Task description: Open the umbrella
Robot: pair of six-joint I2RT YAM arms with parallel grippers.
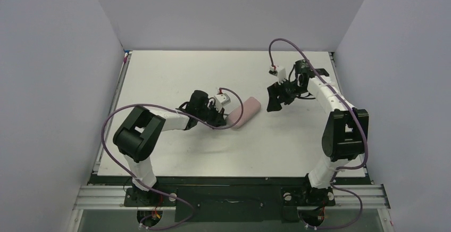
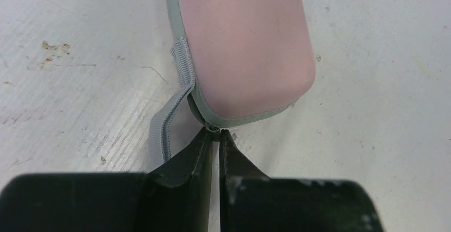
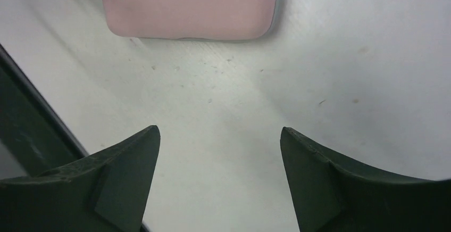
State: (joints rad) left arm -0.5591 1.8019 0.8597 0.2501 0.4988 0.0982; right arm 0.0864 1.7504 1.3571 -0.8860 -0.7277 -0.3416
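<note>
No umbrella shows in any view. A small pink oval clamshell case with a grey zipper band lies shut on the white table. In the left wrist view the case fills the top. My left gripper is shut, and its tips pinch the small metal zipper pull at the case's near corner. It sits at the case's left end in the top view. My right gripper is open and empty, hovering to the right of the case. In its own view the case lies ahead, apart from the fingers.
A loose grey strip of zipper tape trails from the case onto the table beside my left fingers. The table's dark edge shows at the left of the right wrist view. Grey walls enclose the table on three sides.
</note>
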